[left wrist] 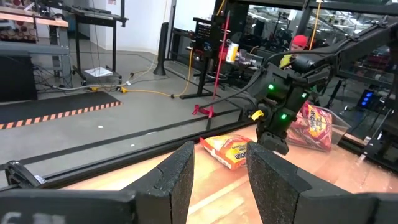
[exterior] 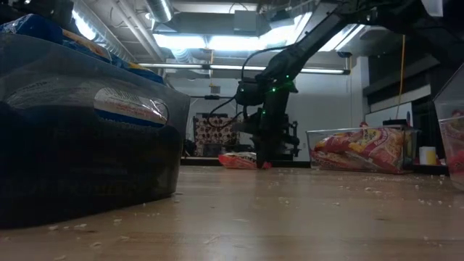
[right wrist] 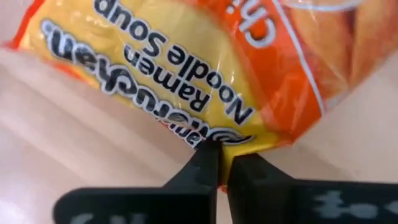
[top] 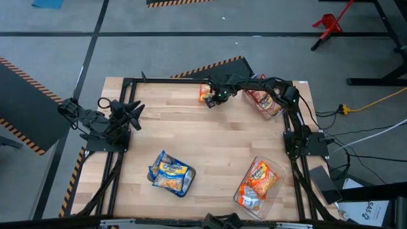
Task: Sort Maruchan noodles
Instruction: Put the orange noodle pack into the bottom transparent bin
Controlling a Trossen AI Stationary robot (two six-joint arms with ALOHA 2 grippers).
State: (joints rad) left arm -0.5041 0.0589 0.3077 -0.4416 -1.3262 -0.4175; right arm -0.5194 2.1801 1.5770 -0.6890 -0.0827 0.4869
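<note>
Reaching across the far edge of the wooden table, the right arm stretches from its mount near the right side toward the far middle, its wrist bent so the right gripper points down at an orange noodle packet lying flat on the wood. From the right wrist camera, the two dark fingers are pinched almost together on the packet's edge, the crinkly film caught between their tips. The print on that wrapper, seen upside down, reads "Maruchan Ramen Noodle Soup" in dark letters on a yellow patch, with orange around it. Green lights glow on the arm's wrist in the low view, where the gripper stands upright over the packet.

At the left edge of the table the left gripper waits above the wood, its flat dark fingers spread apart with nothing between them.

A clear plastic bin at the far right corner holds red and orange packets. Another clear bin near the front right holds glossy orange packets, and a third at the front left holds blue and yellow ones. Pale crumbs dot the wood in the low view.
</note>
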